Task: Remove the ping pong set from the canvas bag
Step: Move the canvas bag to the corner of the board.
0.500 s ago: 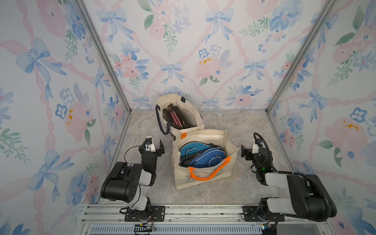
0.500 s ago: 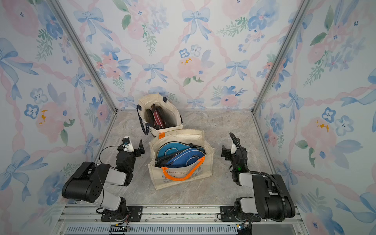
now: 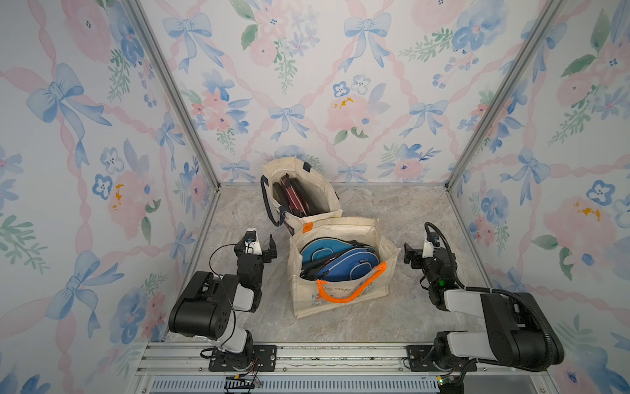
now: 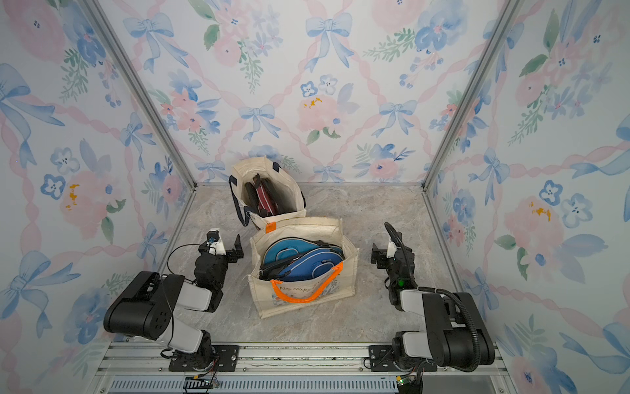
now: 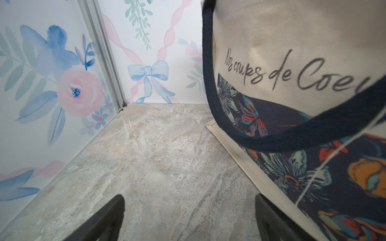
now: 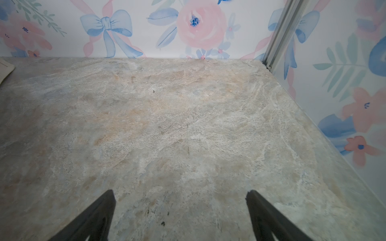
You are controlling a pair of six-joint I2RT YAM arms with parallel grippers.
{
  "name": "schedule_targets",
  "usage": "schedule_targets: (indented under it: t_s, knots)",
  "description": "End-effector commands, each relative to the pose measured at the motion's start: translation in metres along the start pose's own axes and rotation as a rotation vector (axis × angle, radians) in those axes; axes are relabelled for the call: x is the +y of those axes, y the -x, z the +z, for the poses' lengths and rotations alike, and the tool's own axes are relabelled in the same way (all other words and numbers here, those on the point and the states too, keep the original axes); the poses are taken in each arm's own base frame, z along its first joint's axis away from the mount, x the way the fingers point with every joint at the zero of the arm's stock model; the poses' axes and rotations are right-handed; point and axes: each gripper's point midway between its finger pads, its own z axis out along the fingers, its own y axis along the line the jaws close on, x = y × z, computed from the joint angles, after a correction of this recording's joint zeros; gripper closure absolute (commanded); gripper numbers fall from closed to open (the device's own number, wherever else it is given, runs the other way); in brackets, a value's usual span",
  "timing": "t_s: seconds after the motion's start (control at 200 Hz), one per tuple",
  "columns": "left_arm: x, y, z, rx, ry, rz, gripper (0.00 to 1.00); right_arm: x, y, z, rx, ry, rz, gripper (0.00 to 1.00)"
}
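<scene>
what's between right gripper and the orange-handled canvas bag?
Nothing. Only bare marble-look tabletop separates the right gripper from the orange-handled canvas bag, visible in both top views.

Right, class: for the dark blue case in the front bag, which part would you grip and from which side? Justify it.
Grip the raised rounded edge of the dark blue case, coming down through the open mouth of the bag. Cloth walls enclose it on every side and other cases crowd it, so only the top looks free. Avoid the orange handle draped over the front wall.
</scene>
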Motion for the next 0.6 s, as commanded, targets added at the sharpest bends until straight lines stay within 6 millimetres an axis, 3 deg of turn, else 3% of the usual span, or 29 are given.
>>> schedule_targets:
  t_s: [0.0,0.595]
  knots:
    - [-0.001,0.0012,-0.0008,-0.011,-0.018,0.007,0.02,-0.001,-0.0027,0.0031,0.001,0.002,0.009,0.03]
    - [0.0023,0.0002,0.0005,-0.008,-0.036,-0.021,0.02,-0.001,-0.0026,0.0031,0.001,0.002,0.01,0.03]
